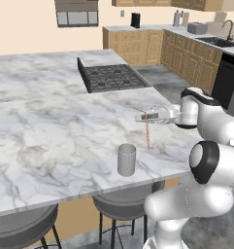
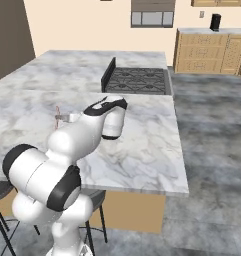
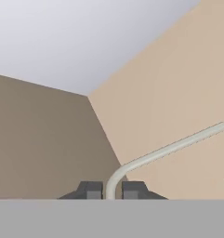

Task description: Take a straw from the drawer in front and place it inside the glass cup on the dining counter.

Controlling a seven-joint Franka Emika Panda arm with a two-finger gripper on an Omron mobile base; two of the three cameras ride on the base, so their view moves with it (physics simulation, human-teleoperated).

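So the arm was reaching out sideways over the marble counter [image 1: 50,141], forearm roughly level and the hand turned flat, so the hand camera ended up staring at the wall and ceiling corner instead of down at anything. The pincer [image 1: 148,116] was pinched down tight on the straw [image 1: 147,130], and from the hand view you could see the two dark fingertips [image 3: 90,190] squeezing it right between them, with the bent end curving off to one side. From the left base view the thin reddish straw hung down from the hand toward the counter, so it looked gripped near the top, probably so the long end could drop straight into the cup. The glass cup [image 1: 126,159] stood upright close to the counter's near edge, in front of the stools, empty as far as could be seen. The straw's lower tip was near the cup but off to its side and further back, not over the opening yet, so the arm seemed to need some more lining up before lowering.
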